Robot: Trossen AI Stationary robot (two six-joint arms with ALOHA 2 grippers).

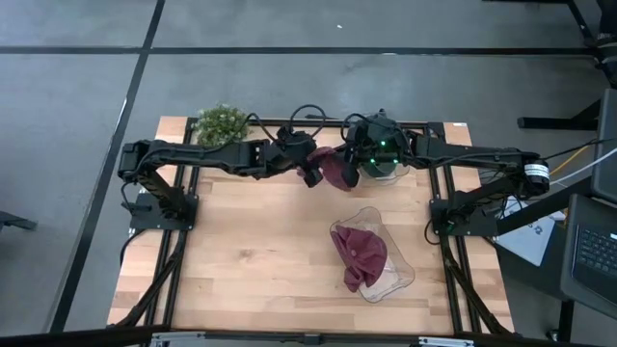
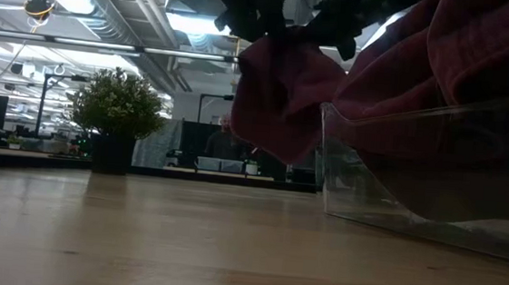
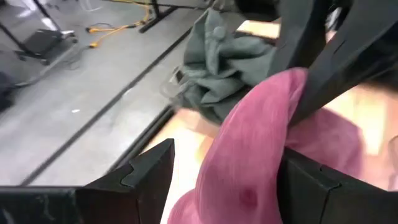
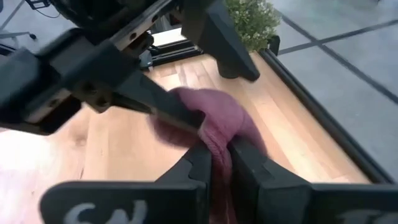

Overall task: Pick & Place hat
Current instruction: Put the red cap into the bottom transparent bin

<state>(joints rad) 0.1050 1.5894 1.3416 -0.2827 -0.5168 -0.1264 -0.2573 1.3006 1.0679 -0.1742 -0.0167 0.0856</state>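
Observation:
A maroon hat (image 1: 335, 170) hangs in the air over the table's far middle, between my two grippers. My right gripper (image 4: 221, 151) is shut on it. My left gripper (image 3: 219, 171) is open, its fingers standing wide on either side of the hat. In the low view the hat (image 2: 281, 99) hangs clear of the table top. A second maroon hat (image 1: 360, 253) lies inside a clear plastic container (image 1: 405, 275) right of the table's centre. A grey-green hat (image 3: 224, 68) lies below my right arm at the far edge. My right gripper pinches a bunched fold of the maroon hat (image 4: 219, 127) between its two fingers, coming level from the table's right. The hat is lifted clear and sags below the hold. My left gripper has one finger (image 4: 177, 112) lying against the hat's side; the other finger (image 4: 224, 53) stands apart.
A small potted plant (image 1: 222, 125) stands at the far left corner. The clear container (image 2: 416, 173) sits close to the low camera, on the near right. Bare wooden table top (image 1: 251, 260) spreads to the left and near side. Black frame rails run along the table's edges.

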